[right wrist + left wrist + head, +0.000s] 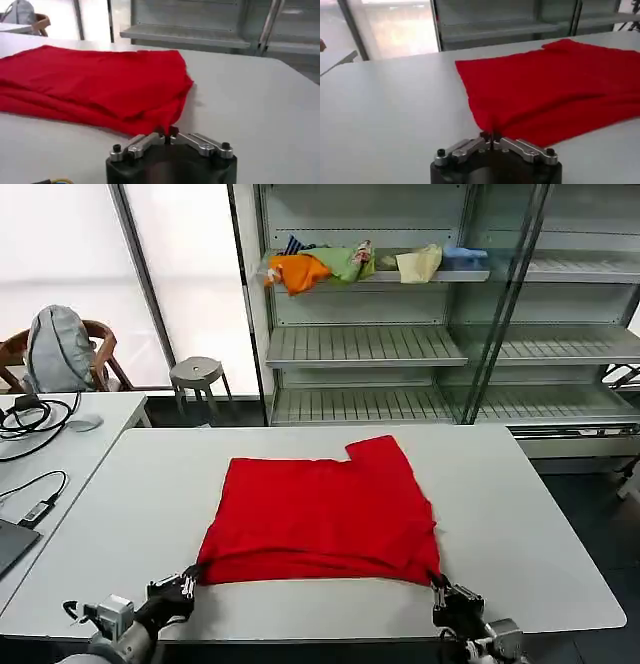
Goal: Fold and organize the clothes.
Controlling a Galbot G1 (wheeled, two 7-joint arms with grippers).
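Observation:
A bright red T-shirt (320,514) lies folded on the white table (520,524), one sleeve sticking out at its far edge. My left gripper (188,580) is at the shirt's near left corner, shut on the red cloth (492,122). At the near right corner my right gripper (440,586) is likewise shut on the hem (162,117). Both pinched corners are held raised near the table's front edge. The print on the shirt is hidden.
A metal shelf rack (400,344) behind the table holds a pile of orange, green, cream and blue garments (350,266). A second table (60,434) on the left carries cables. A stool (197,372) and a chair with a grey bag (58,349) stand farther back.

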